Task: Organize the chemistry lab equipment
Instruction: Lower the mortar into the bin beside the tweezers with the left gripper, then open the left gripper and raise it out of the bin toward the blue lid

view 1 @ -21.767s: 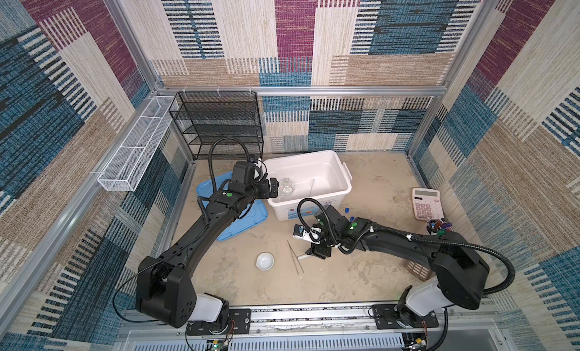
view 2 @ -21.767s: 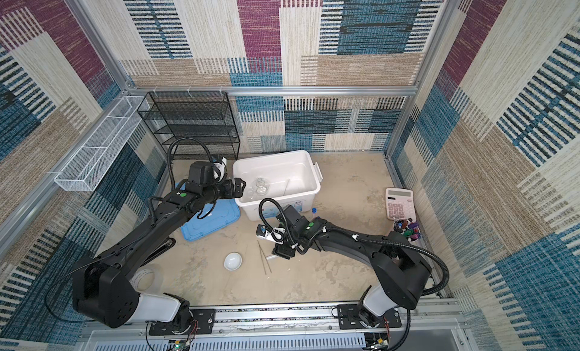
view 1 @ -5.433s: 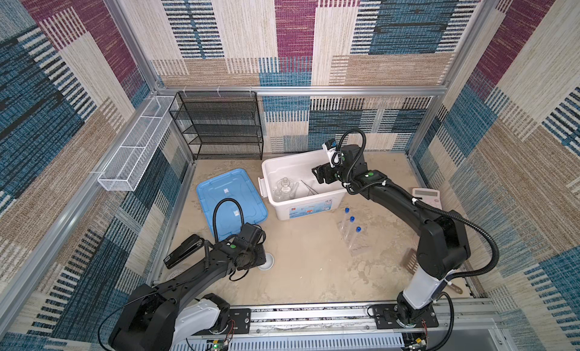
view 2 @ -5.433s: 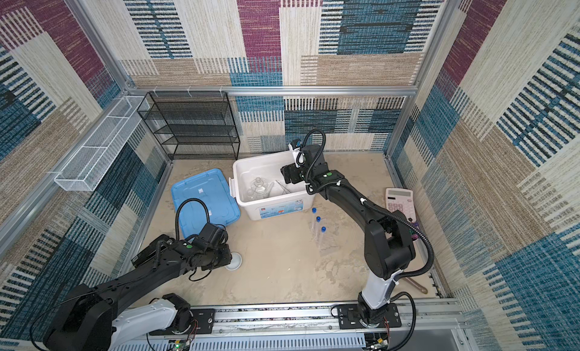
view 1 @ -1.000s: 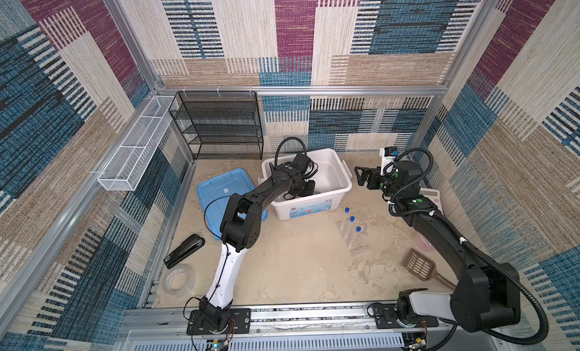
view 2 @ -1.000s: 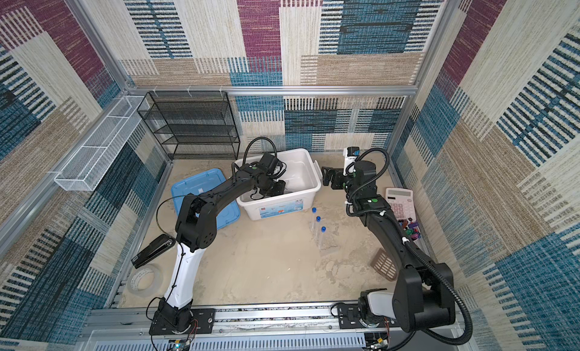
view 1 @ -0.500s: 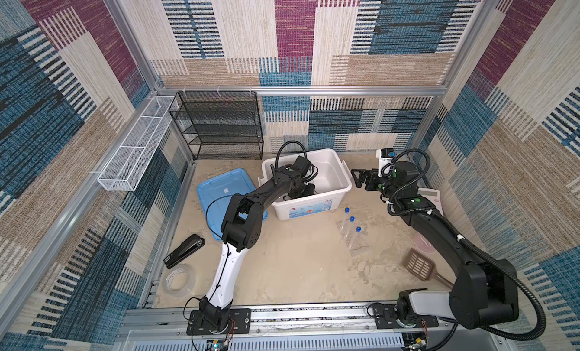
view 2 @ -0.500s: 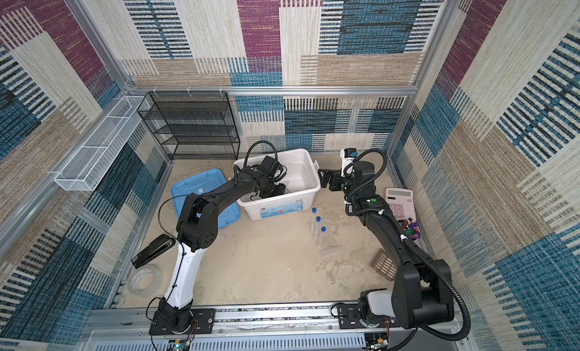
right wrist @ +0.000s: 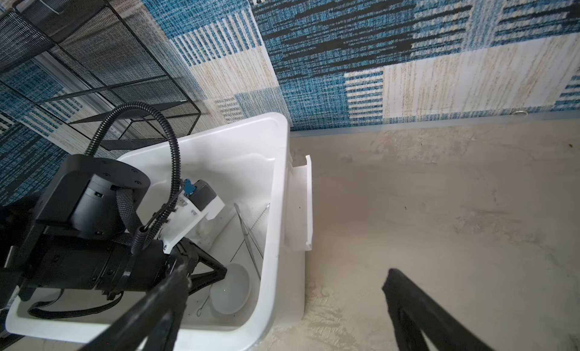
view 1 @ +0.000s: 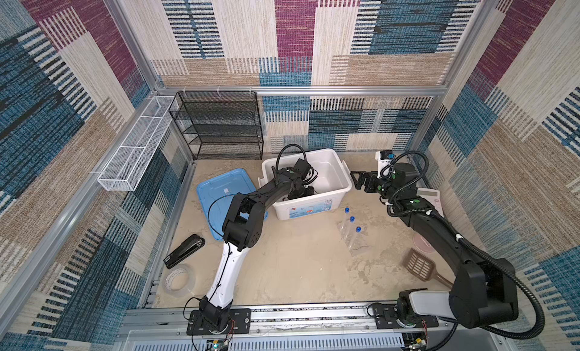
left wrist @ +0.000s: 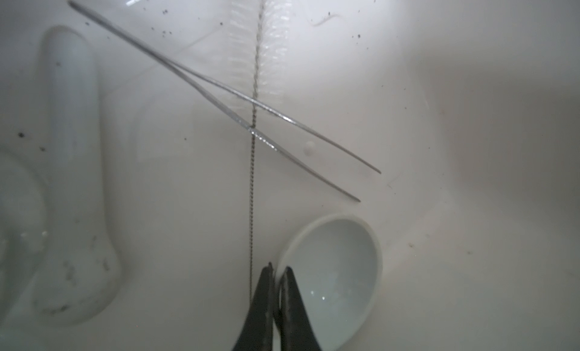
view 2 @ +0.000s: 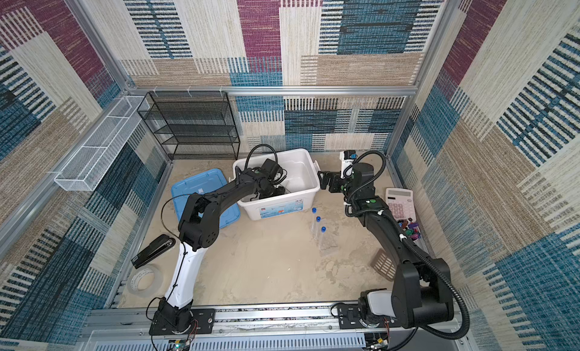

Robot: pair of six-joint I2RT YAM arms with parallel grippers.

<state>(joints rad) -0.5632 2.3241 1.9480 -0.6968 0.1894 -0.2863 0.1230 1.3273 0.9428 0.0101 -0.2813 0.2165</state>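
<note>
Patchwork woven walls [view 1: 295, 35], sandy floor [view 1: 298, 264], black wire shelf [view 1: 219, 123].

Both top views look down from high up. The left wrist camera sits close behind the jaws of the left gripper [left wrist: 277, 271], inside the white bin [left wrist: 470, 129]. The right wrist camera sees that bin past its own jaws.

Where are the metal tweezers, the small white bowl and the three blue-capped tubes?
metal tweezers [left wrist: 141, 45]: left wrist view, on the joined shank.
small white bowl [left wrist: 332, 277]: left wrist view, its inner hollow.
blue-capped tubes [view 1: 352, 219]: a top view, middle tube's blue cap.
</note>
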